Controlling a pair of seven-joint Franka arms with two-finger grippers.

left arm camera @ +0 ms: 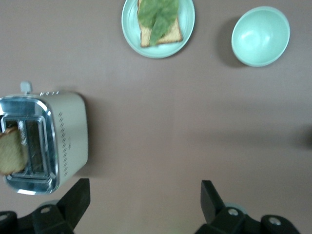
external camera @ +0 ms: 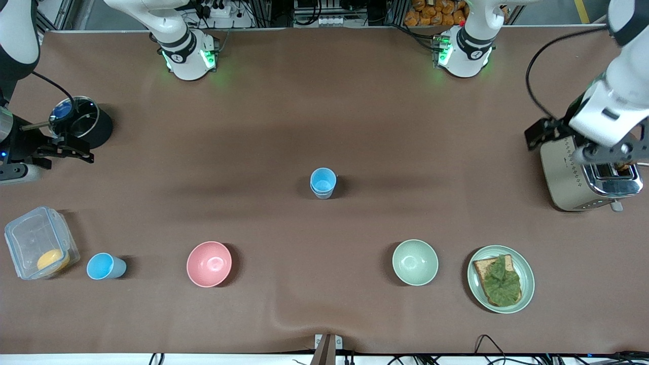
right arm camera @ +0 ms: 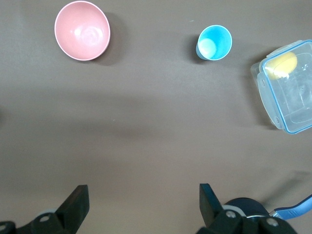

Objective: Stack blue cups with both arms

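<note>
Two nested blue cups (external camera: 323, 182) mid-table

On the worktop (external camera: 324, 116) I count 3 blue cups (external camera: 323, 182), 2 of them nested mid-table and 1 alone (external camera: 105, 266), 2 bowls (external camera: 209, 263), 1 plate (external camera: 527, 284), 1 toaster (external camera: 583, 177), 1 plastic box (external camera: 35, 238) and 1 black pot (external camera: 88, 126).

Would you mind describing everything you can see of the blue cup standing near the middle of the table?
The blue cup is a small, handleless, tapered tumbler, sky blue and plastic-looking. It stands upright on the brown table, mouth up, with nothing visible in it. A faint ring below its rim suggests it may be nested in a second cup, but that cannot be settled. It is farther from the front camera than the pink bowl and the pale green bowl. Neither gripper touches it.
</note>
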